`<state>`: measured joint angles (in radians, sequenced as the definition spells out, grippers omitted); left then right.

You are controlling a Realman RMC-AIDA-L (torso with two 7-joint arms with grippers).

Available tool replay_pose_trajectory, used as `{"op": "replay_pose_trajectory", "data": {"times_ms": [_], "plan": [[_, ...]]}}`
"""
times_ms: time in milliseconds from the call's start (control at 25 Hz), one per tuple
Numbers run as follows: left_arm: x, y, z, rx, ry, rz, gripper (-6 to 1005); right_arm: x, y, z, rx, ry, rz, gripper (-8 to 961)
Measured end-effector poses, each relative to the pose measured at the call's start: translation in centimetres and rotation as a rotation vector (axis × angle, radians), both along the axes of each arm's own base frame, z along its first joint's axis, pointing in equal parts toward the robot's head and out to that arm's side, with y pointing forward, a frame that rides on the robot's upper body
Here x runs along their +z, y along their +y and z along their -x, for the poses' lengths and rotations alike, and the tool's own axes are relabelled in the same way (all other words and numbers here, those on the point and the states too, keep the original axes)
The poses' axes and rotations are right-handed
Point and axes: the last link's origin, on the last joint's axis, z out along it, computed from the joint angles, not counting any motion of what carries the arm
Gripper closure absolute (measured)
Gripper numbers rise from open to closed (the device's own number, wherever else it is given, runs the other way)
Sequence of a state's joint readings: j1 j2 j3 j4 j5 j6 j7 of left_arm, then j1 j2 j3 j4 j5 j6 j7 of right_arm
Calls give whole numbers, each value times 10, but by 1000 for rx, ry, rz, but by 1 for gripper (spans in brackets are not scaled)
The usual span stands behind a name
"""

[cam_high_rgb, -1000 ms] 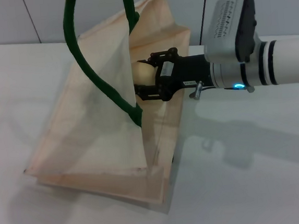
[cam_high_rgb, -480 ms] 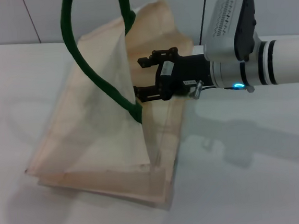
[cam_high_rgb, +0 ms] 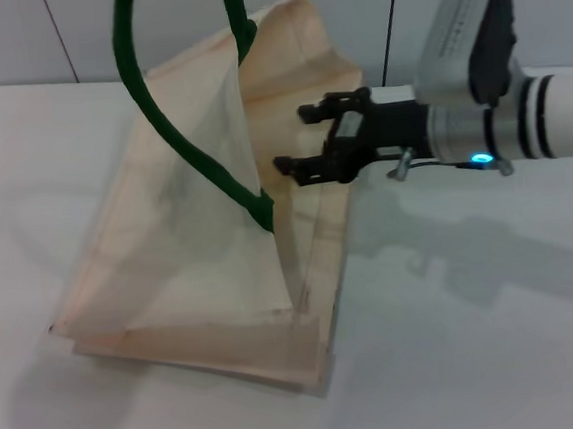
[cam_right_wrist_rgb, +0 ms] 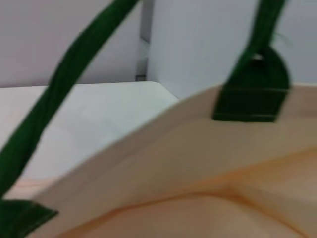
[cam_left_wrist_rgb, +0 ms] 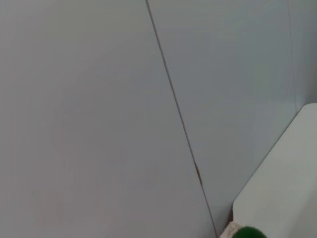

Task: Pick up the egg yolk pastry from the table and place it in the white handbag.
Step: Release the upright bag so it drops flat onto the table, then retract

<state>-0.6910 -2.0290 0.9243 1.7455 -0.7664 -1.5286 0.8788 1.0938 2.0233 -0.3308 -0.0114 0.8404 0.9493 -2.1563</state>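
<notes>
Right gripper [cam_high_rgb: 295, 138] at the mouth of the white handbag [cam_high_rgb: 190, 253] mid-counter, fingers apart and empty, egg yolk pastry unseen, presumably dropped inside; only pulling clear left.

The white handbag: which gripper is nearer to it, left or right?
Right. The right gripper is open at the mouth of the white handbag. The left gripper is not in view.

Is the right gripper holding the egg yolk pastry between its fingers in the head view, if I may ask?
No, the right gripper is open and empty beside the white handbag opening.
</notes>
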Motion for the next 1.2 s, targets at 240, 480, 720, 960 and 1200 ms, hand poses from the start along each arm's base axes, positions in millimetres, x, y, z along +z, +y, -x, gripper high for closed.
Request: {"op": "replay_pose_trajectory", "data": {"times_ms": [240,480,720,960,1200], "plan": [[-2,2,5,9,4,10,806,18,8,-15,-67,-1,-37,152],[-7,4,10,23,-3,29,587,38,14,-37,-137,3,-90,151],[-11,6,9,16,-30,47,432,48,15,-48,-165,-5,-120,153],[-23,8,13,-25,-98,107,432,50,16,-50,-182,8,-129,154],[-40,10,16,-115,-173,186,440,55,17,-52,-213,18,-129,155]]}}
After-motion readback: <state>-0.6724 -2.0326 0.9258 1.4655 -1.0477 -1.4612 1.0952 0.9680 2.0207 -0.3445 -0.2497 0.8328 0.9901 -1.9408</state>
